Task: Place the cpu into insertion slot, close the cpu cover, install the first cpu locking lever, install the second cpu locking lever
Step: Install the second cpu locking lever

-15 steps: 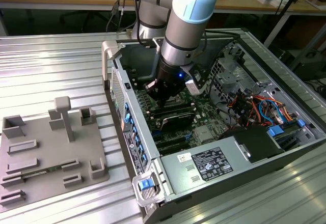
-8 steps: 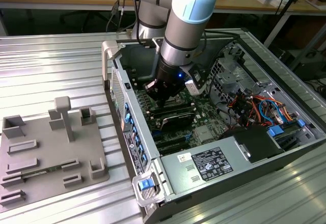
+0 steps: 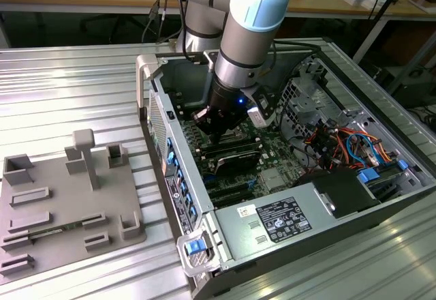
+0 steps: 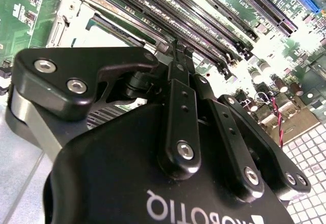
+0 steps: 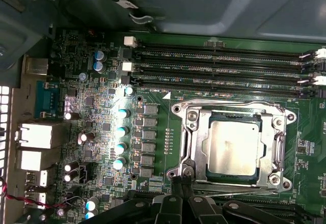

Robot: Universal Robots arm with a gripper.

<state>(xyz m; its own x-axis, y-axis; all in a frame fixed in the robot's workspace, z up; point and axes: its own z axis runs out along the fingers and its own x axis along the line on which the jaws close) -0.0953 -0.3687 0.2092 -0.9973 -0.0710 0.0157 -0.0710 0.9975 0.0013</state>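
The cpu [image 5: 232, 147], a silver-topped square chip, lies flat in the insertion slot [image 5: 279, 182]. The shiny cpu cover [image 5: 196, 135] is folded down around it. A thin wire locking lever [image 5: 229, 103] runs along the socket's side facing the memory slots. My gripper [image 5: 181, 179] is shut, with its black tips just beside the socket's corner, where a lever end [image 5: 174, 172] curls. Nothing shows between the fingers. In the second wrist view the gripper [image 4: 182, 51] hovers low over the board next to the socket frame [image 4: 76, 18]. In the exterior view the gripper [image 3: 216, 136] reaches down inside the open computer case.
Long black memory slots [image 5: 219, 66] run beside the socket, and capacitors [image 5: 121, 130] stand on another side. The case walls [image 3: 160, 119] surround the arm. A power supply [image 3: 279, 221] and coloured cables [image 3: 347, 146] lie at the exterior view's right. A grey fixture plate [image 3: 68, 198] sits outside the case.
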